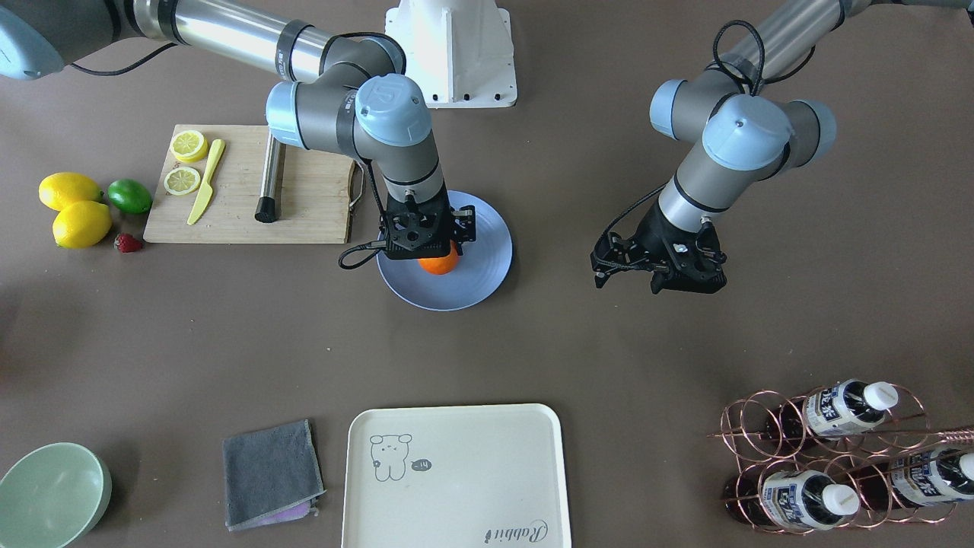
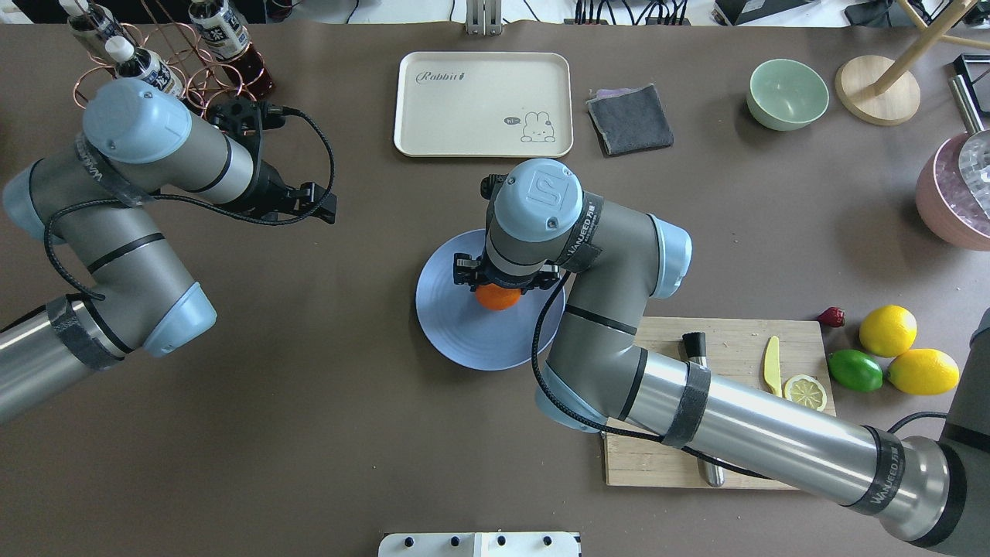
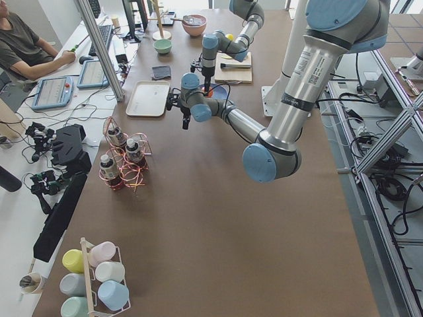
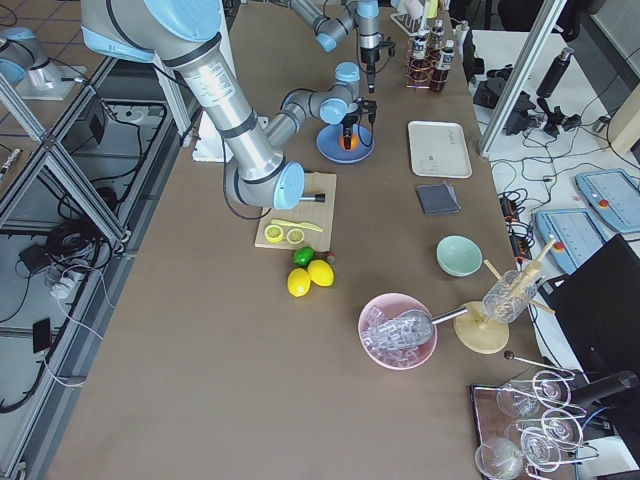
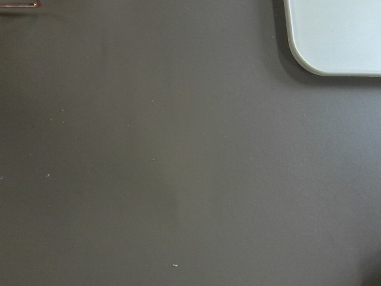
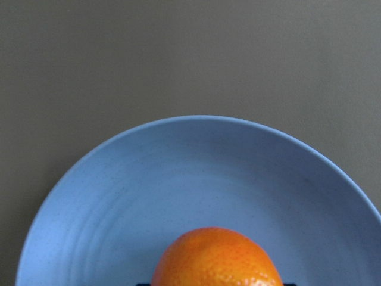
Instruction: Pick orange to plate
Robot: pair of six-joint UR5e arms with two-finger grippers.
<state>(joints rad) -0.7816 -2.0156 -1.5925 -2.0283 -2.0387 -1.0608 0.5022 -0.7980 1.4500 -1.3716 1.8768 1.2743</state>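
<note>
The orange (image 1: 439,263) is a small bright fruit over the middle of the light-blue plate (image 1: 475,283). My right gripper (image 1: 435,255) comes straight down on it and is shut on the orange. From overhead the orange (image 2: 497,297) peeks out below the wrist, over the plate (image 2: 464,333). The right wrist view shows the orange (image 6: 217,259) at the bottom edge, with the plate (image 6: 178,179) under it. I cannot tell whether the fruit touches the plate. My left gripper (image 1: 685,286) hangs open over bare table, away from the plate.
A cutting board (image 1: 304,198) with lemon slices, a yellow knife and a steel tool lies beside the plate. Two lemons (image 1: 72,205), a lime (image 1: 129,195) and a strawberry sit past it. A cream tray (image 1: 456,476), grey cloth (image 1: 270,472), green bowl (image 1: 49,495) and bottle rack (image 1: 837,457) line the far side.
</note>
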